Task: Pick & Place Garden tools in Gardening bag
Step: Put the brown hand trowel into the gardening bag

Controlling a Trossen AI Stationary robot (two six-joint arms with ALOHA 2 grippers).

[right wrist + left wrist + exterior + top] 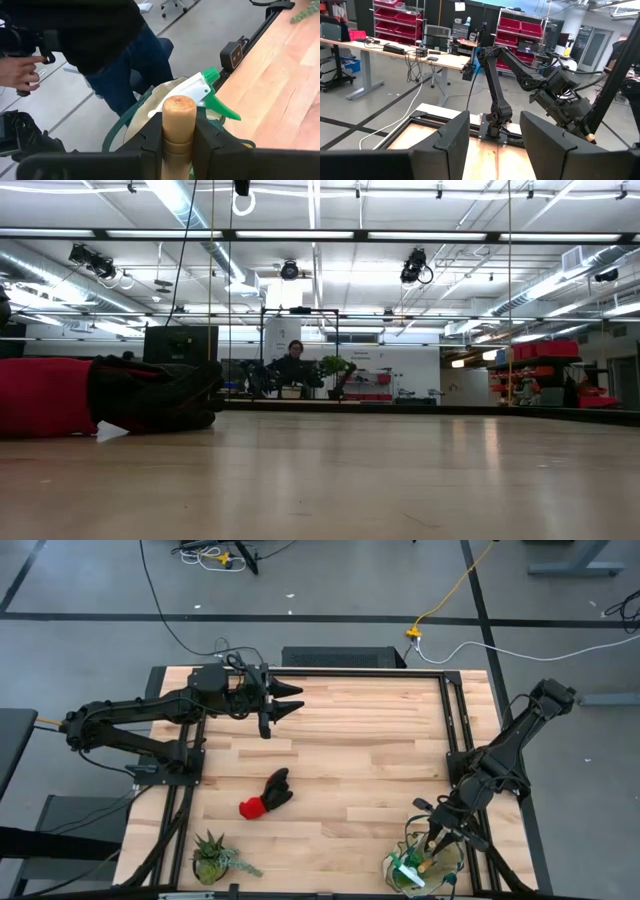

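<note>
The beige gardening bag (447,862) with green trim stands at the table's near right corner; it also shows in the right wrist view (141,119). My right gripper (436,840) is over its mouth, shut on a wooden tool handle (179,111). A white-and-green piece (192,89) sticks out of the bag; it also shows in the high view (406,870). The red-and-black glove pair (266,795) lies flat on the table's middle, and shows in the low view (100,395). My left gripper (290,700) hovers open and empty near the far left. My right gripper pinches the wooden handle just below its rounded free end (179,131) between its two fingers. The rounded end stands out past the fingers. The gripper comes from above, slanting down over the bag's mouth. The gripper hides the tool's metal end.
A small spiky potted plant (212,858) stands at the near left. A person (107,35) stands just off the table's near right corner, beside the bag. Black frame rails (455,720) run along the table's sides.
</note>
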